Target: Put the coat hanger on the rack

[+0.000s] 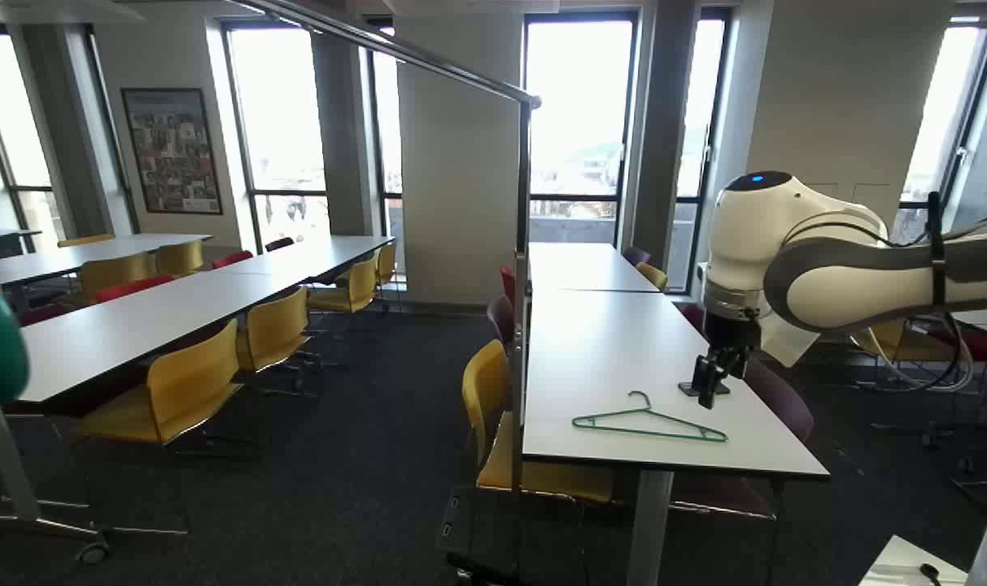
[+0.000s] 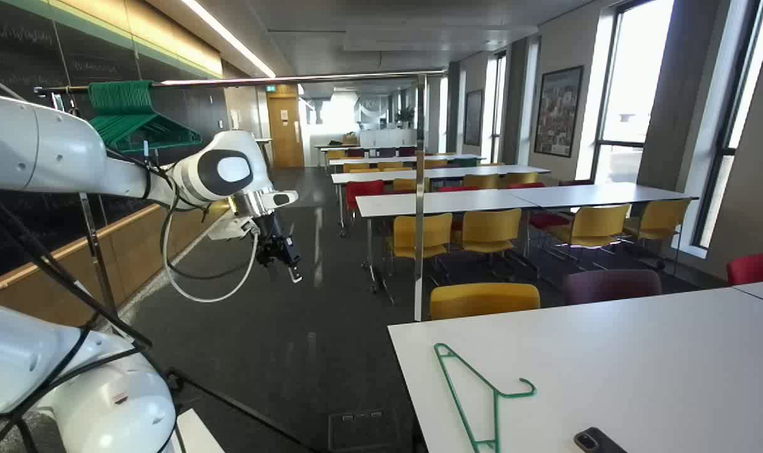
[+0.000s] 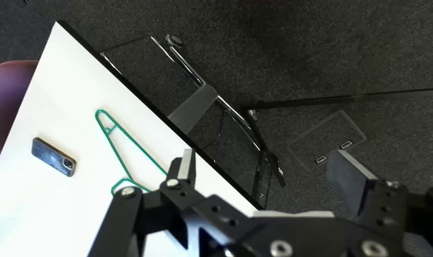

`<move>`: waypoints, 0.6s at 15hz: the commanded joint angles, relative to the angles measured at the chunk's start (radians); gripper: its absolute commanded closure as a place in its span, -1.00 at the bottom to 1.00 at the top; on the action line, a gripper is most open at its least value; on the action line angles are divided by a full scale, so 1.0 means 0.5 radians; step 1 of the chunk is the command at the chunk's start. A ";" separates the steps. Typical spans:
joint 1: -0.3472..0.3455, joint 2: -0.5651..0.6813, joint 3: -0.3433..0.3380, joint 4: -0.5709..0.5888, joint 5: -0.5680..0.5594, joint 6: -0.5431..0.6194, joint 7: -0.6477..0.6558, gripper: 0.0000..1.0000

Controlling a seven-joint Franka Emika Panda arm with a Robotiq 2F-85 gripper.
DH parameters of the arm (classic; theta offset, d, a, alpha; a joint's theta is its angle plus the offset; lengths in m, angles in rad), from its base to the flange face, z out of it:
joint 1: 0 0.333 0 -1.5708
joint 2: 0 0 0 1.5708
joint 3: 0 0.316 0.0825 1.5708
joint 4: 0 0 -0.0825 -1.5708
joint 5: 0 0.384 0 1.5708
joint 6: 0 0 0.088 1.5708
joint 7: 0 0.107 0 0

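The green coat hanger [image 1: 652, 432] lies flat on the white table [image 1: 607, 342]. It also shows in an exterior view [image 2: 469, 369], its lower end cut off, and in the wrist view [image 3: 137, 145], its hook end partly hidden by a finger. The rack is a long metal bar overhead [image 1: 428, 59], also in an exterior view [image 2: 331, 78]. My gripper [image 3: 263, 157] is open and empty, pointing down, apart from the hanger. The table edge and floor show between its fingers. It also shows in both exterior views [image 1: 711, 382] [image 2: 288, 267].
A dark phone [image 3: 54, 157] lies on the table near the hanger. Several green hangers [image 2: 129, 116] hang at one end of the rack. The rack's upright post [image 2: 420, 207] stands beside the table. Yellow chairs [image 1: 485, 382] and a purple chair [image 1: 778, 399] flank the table.
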 commanded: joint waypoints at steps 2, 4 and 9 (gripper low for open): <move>0.053 0.014 -0.042 0.005 -0.033 -0.008 0.029 -1.00; 0.053 0.012 -0.042 0.005 -0.032 -0.008 0.029 -1.00; -0.009 0.131 -0.092 0.045 -0.101 0.051 0.012 -1.00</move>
